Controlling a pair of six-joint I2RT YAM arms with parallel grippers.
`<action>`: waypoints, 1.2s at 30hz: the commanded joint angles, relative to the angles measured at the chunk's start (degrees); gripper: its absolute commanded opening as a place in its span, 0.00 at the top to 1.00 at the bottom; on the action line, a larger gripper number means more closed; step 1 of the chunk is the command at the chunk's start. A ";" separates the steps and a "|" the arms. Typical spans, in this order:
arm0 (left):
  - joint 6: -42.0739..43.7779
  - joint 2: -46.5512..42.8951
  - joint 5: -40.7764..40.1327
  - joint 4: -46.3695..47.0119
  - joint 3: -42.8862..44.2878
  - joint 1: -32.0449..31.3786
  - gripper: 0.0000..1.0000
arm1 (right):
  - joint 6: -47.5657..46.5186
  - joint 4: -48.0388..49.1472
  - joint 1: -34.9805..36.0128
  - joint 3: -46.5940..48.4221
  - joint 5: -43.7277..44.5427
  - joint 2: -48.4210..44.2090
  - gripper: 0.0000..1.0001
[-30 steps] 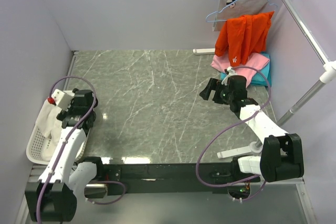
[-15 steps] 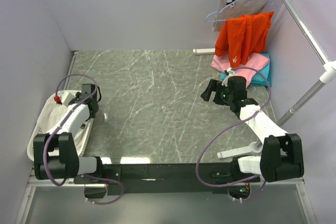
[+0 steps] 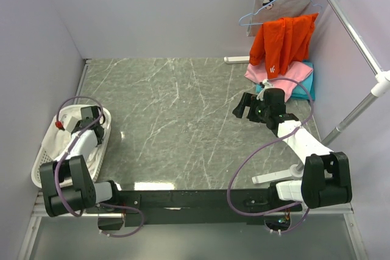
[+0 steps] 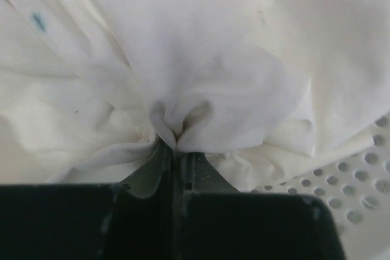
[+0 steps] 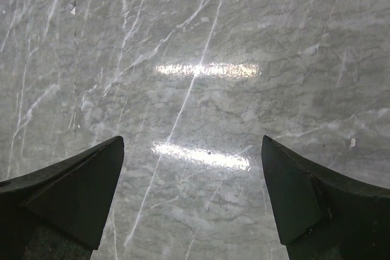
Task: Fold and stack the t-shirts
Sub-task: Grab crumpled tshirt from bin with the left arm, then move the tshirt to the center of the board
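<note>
A crumpled white t-shirt fills the white perforated basket at the table's left edge. My left gripper reaches down into the basket, its jaws shut on a pinched fold of this white cloth. From above, the left gripper sits over the shirt. Folded pink and teal t-shirts lie stacked at the far right. Just in front of them my right gripper hovers open over bare marble, nothing between its fingers.
An orange garment hangs on a hanger above the pink and teal stack. A metal rack pole runs along the right side, with a wall close behind. The grey marble tabletop lies between the arms.
My left arm swung down into the basket and its jaws closed on the white cloth. The right arm stayed almost still.
</note>
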 commanded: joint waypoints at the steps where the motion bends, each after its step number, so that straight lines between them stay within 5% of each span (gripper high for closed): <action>1: 6.66 -5.57 4.27 0.78 2.76 0.23 0.99 | -0.50 0.37 0.31 2.45 -1.19 0.07 0.00; 8: 12.73 -18.13 10.50 -3.52 15.13 0.15 0.99 | 0.38 1.43 0.31 2.54 -3.30 1.13 0.00; 12: 15.36 -25.25 20.86 -1.07 20.59 0.15 0.99 | 0.64 2.13 0.31 2.54 -4.10 1.13 0.00; 23: 13.62 -28.08 66.89 12.11 33.79 -0.55 0.99 | 1.70 3.10 0.49 3.16 -4.27 2.27 0.00; 31: 12.47 -32.38 65.98 17.38 17.29 -7.66 0.99 | 2.31 -0.50 3.90 4.91 0.73 -3.96 0.00; 36: 14.13 -25.48 49.32 24.77 4.00 -23.82 0.99 | 1.87 -4.36 9.09 7.90 5.03 -8.62 0.00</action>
